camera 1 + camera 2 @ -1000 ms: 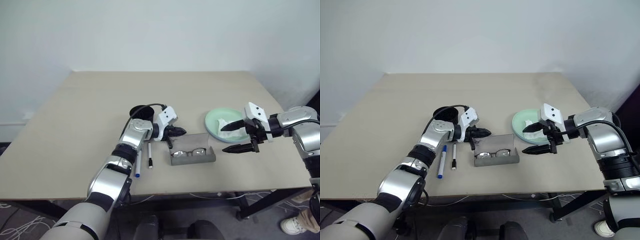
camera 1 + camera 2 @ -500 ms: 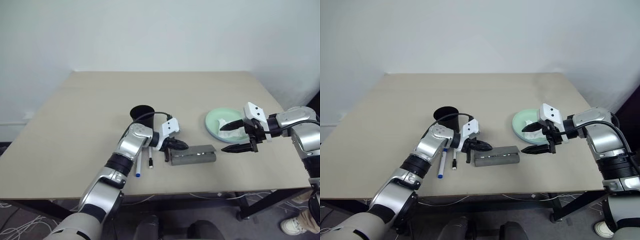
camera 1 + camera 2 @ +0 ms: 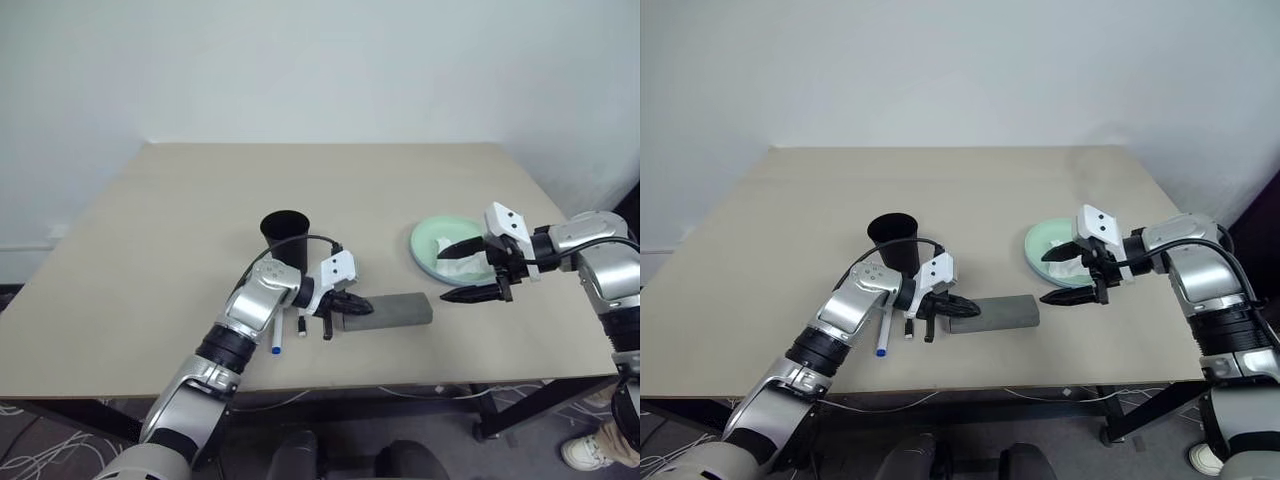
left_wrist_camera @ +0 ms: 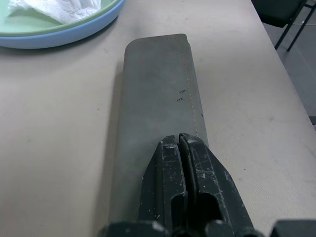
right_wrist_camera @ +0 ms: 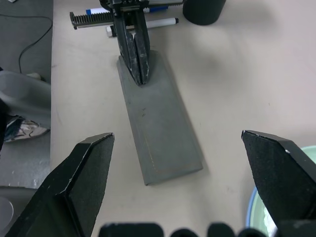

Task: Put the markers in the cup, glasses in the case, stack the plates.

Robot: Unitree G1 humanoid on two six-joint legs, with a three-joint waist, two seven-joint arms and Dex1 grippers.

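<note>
The case (image 4: 158, 94) looks like grey cloth, dull and a little rough, with a thin line of stitches along its lid. The table (image 3: 160, 230) is pale tan, smooth and not shiny. The cup (image 3: 285, 236) looks like black plastic, dull. The plates (image 4: 74, 30) are smooth and a bit shiny, green on top of blue. The tissue (image 4: 54, 8) is soft white paper, all crumpled. The left gripper (image 4: 183, 148) has hard black fingers with lots of little scratches. The markers (image 5: 148, 22) look like smooth white plastic.
</note>
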